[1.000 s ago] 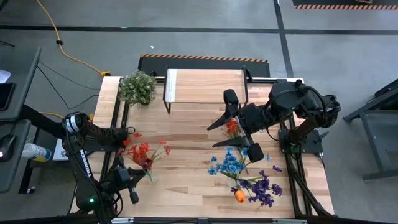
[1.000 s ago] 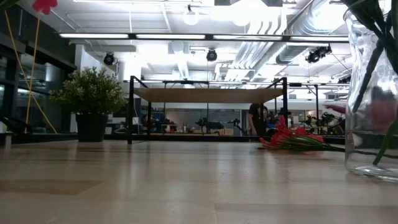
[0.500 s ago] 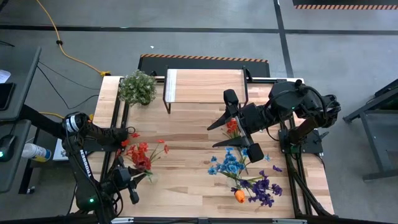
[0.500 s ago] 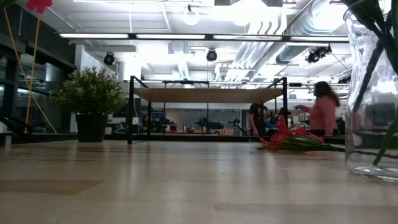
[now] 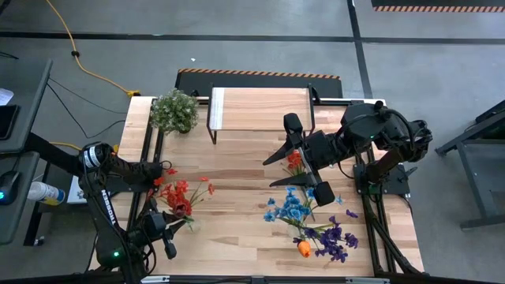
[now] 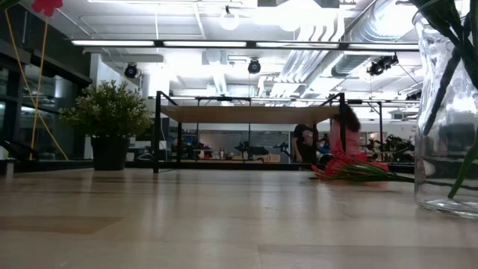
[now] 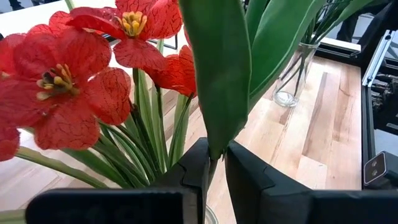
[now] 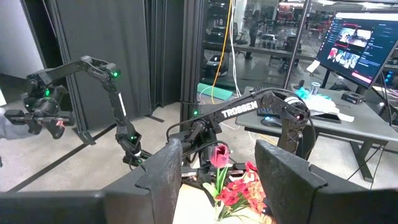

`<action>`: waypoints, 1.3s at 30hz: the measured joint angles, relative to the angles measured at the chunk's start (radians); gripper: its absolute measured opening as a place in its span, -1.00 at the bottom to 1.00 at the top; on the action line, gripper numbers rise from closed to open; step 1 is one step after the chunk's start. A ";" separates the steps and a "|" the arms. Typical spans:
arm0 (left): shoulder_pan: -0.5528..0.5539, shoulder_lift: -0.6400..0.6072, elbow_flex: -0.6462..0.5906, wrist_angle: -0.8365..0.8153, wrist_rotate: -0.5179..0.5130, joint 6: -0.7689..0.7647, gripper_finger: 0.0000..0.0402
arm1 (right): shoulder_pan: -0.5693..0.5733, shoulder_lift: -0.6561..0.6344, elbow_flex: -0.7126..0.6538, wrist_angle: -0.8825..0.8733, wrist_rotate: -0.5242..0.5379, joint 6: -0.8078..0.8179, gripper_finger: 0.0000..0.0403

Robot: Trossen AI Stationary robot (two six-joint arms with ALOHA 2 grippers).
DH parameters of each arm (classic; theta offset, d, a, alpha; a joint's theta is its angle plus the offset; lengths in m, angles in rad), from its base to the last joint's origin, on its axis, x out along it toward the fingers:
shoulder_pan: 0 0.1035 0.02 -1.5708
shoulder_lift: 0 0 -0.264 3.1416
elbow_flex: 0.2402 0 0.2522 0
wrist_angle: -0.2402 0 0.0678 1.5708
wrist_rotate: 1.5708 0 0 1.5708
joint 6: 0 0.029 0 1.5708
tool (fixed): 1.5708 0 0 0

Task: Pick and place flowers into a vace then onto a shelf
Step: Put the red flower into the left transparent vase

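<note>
Progress is partial, as far as I can judge. The left hand [image 7: 211, 171], at seven o'clock of the surface [image 5: 237, 166], pinches a green stem between nearly closed fingers, just above the glass vase [image 6: 447, 112] where red flowers [image 5: 180, 197] stand already. The right hand [image 5: 304, 170] hovers near the centre with fingers spread and holds nothing. Under it one red-orange flower [image 5: 295, 161] still lies on the wood. Blue flowers [image 5: 289, 209], purple flowers [image 5: 335, 239] and an orange tulip [image 5: 304, 249] stand in a glass vase towards five o'clock. The shelf [image 5: 260, 109] at twelve o'clock is bare, with a potted plant [image 5: 174, 111] beside it. So the flower on the wood, and the shelf step, remain.
</note>
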 joint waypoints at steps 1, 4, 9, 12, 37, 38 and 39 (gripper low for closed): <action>0.000 0.000 0.000 0.000 0.000 -0.003 -0.56 | 0.000 0.000 0.000 0.000 0.000 0.000 -0.04; 0.000 0.000 0.000 0.005 0.001 -0.005 -0.56 | 0.000 0.000 0.000 0.000 0.000 0.000 -0.04; 0.000 0.000 0.000 0.005 0.002 -0.005 -0.56 | 0.000 0.000 0.000 0.000 0.000 0.000 -0.04; 0.000 0.000 0.000 0.006 0.027 -0.006 -0.56 | 0.000 0.000 0.000 0.000 0.000 0.000 -0.04; 0.000 0.000 0.000 0.037 0.084 -0.050 -0.56 | 0.000 0.000 0.000 0.000 0.000 0.000 -0.04; 0.000 0.000 0.000 0.038 0.084 -0.050 -0.56 | 0.000 0.000 0.000 0.000 0.000 0.000 -0.04; 0.000 0.000 0.000 0.042 0.084 -0.050 -0.56 | 0.000 0.000 0.000 0.000 0.000 0.000 -0.04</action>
